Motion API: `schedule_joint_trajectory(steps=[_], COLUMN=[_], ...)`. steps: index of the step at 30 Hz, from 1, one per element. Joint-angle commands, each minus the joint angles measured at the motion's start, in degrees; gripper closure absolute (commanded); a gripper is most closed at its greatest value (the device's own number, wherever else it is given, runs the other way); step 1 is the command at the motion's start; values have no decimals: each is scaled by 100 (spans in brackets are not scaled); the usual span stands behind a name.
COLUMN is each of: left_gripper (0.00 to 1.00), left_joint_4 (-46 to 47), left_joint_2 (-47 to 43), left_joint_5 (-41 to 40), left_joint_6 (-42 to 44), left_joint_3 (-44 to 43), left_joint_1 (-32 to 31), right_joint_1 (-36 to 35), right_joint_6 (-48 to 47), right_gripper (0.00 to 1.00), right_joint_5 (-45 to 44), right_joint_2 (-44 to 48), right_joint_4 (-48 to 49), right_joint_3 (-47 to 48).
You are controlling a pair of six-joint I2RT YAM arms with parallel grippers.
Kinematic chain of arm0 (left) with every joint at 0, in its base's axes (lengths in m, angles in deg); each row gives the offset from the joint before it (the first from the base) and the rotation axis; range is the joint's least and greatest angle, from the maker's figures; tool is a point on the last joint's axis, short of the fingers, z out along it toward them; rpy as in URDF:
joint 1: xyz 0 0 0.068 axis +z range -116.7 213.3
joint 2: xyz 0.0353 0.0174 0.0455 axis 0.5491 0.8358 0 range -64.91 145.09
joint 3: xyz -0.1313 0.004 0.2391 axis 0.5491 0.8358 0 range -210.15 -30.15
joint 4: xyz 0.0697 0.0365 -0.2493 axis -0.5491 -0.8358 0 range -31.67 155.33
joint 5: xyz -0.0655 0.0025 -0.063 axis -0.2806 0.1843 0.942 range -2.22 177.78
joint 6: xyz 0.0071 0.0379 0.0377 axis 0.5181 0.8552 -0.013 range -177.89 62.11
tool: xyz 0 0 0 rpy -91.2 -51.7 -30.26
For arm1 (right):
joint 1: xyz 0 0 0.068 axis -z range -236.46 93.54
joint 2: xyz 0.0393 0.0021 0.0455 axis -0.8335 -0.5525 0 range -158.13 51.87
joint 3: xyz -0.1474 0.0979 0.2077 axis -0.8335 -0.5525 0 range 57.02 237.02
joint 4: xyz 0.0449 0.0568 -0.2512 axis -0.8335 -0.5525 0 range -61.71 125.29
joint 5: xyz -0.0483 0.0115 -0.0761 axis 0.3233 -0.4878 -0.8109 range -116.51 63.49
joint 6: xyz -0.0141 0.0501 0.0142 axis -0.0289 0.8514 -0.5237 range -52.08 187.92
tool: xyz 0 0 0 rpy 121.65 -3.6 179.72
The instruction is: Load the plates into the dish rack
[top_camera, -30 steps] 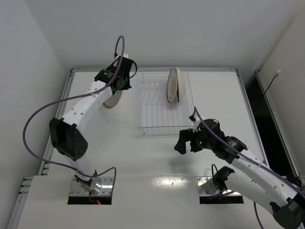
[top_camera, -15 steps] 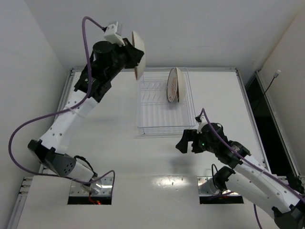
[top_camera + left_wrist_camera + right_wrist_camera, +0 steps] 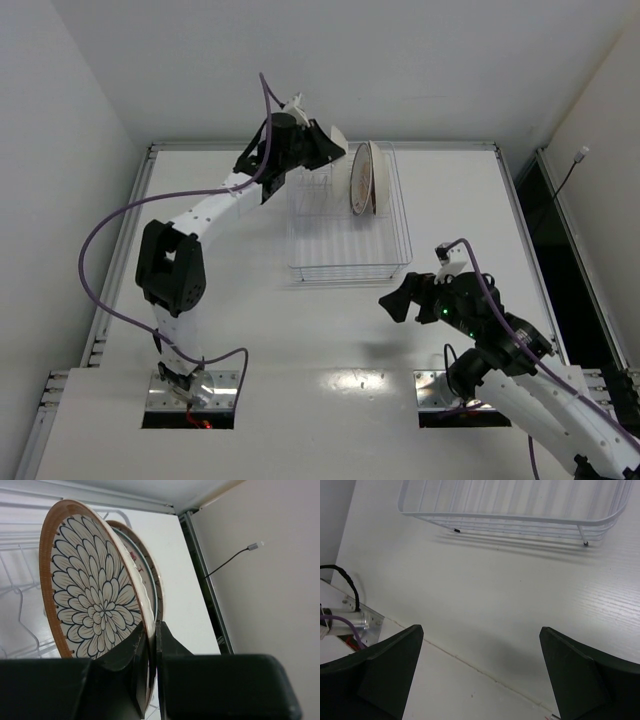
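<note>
We see the left gripper [image 3: 151, 635] pinching a flower-patterned plate [image 3: 90, 600] by its rim, upright above the dish rack [image 3: 340, 252], just beside the standing plates [image 3: 362, 180]. The right gripper [image 3: 482, 667] hangs open, empty.

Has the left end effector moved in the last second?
Yes. The left end effector, shut on a plate, has swung right from beside the dish rack to over its far end, near the racked plates.
</note>
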Motion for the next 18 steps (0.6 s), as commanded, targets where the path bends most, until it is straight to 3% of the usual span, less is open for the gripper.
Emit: schedule_joint_trajectory(steps=[1,12,18], left_gripper=[100,100,100], left_joint_4=[1870,2240,2293], left_joint_2=[-339,30,-101], left_joint_5=[217,217,-160], left_joint_6=[-347,-515,-567], left_joint_3=[-283,-230,-19], left_joint_1=[73,20,20], right_joint_1=[-21,-21,-21], right_joint_6=[93,41,-12], right_gripper=[0,0,0], right_joint_5=[-61,45,97], right_joint_2=[30,-23,-128], right_joint_4=[37,212,265], right_joint_3=[151,98,45])
